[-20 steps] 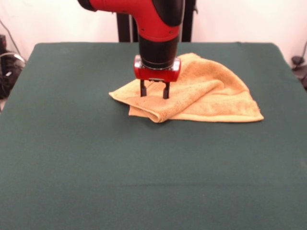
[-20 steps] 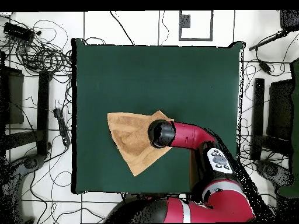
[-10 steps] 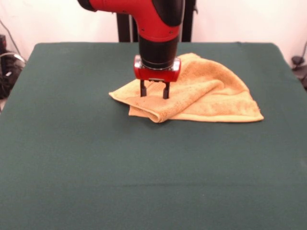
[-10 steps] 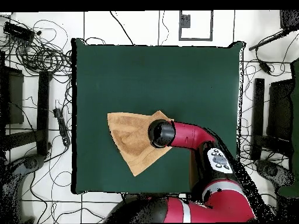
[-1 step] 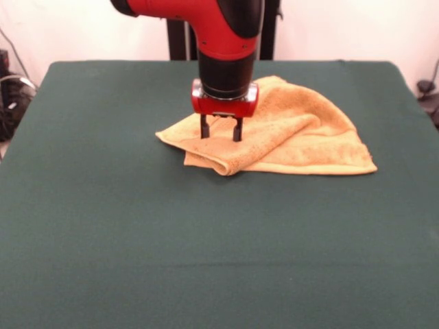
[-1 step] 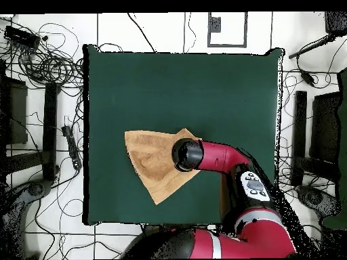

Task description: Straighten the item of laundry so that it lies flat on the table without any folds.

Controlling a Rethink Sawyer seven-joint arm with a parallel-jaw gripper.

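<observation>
Claw (image 5: 219, 129) spread open, tips pressing top layer of towel (image 5: 302, 137). Towel directly beneath claw, folded double on bench (image 5: 206, 260), rolled fold edge just in front of tips. Judgement: placed astride upper flap to pinch it and peel fold back.

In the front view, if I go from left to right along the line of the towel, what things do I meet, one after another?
Bare table → the towel's left corner → the open gripper standing on the folded towel → the towel's right corner → bare table again.
</observation>
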